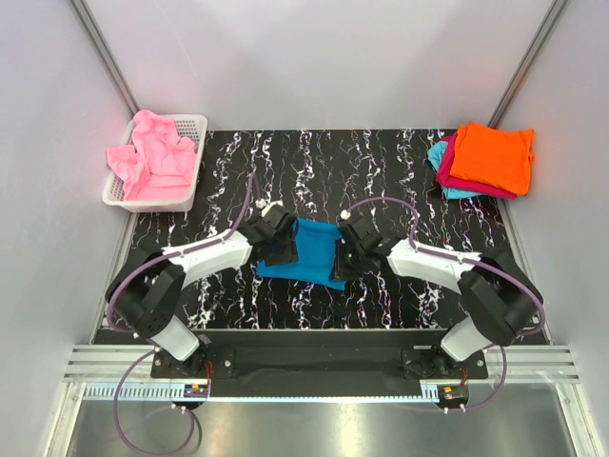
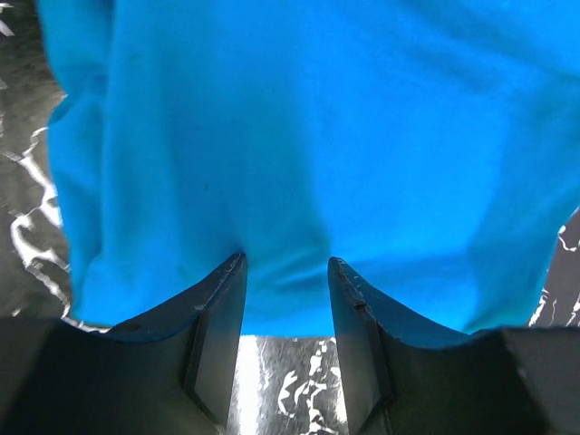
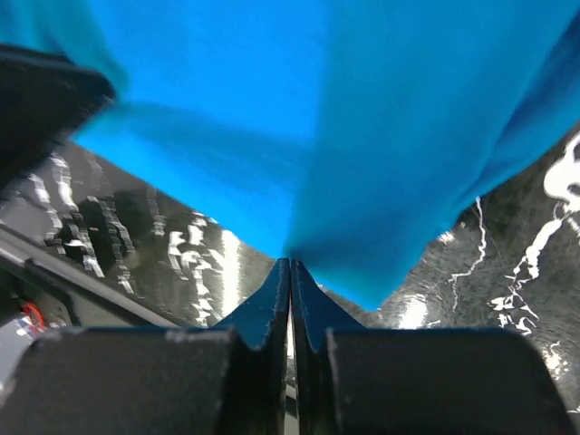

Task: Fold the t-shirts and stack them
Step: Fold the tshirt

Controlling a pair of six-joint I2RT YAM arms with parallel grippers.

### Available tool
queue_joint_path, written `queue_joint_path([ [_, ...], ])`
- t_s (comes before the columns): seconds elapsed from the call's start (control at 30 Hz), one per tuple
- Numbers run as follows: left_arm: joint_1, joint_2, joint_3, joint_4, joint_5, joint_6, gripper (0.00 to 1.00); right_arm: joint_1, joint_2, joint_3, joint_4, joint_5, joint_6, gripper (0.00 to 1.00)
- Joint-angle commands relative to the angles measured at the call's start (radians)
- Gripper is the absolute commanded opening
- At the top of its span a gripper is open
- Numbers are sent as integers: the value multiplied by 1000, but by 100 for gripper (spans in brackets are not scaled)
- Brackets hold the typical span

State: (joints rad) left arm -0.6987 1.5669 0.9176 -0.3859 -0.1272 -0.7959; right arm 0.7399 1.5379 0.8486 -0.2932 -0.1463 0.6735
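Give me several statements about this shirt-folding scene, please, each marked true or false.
1. The soft orange t-shirt tops the stack at the far right. True.
2. The white plastic mesh basket holds a magenta shirt. False: crumpled pink t-shirts fill it.
3. The right gripper is shut on an edge of the teal-blue t-shirt. True.
4. The left gripper has its jaws pressed together. False: they stand apart, and the black marbled table shows between them.
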Motion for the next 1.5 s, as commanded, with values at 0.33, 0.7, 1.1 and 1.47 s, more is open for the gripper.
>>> queue_joint_path([
  [0.33,53,-2,17,44,-9,-3,46,12,68,-141,-9,94,146,6],
  [0.7,96,-81,29,-24,-81,29,47,12,131,-66,-207,294,218,0],
  [1.1,116,79,228,78,67,50,47,12,77,-109,-231,289,219,0],
  [1.47,116,193,267,-4,-9,-6,46,12,82,-88,-233,264,202,0],
])
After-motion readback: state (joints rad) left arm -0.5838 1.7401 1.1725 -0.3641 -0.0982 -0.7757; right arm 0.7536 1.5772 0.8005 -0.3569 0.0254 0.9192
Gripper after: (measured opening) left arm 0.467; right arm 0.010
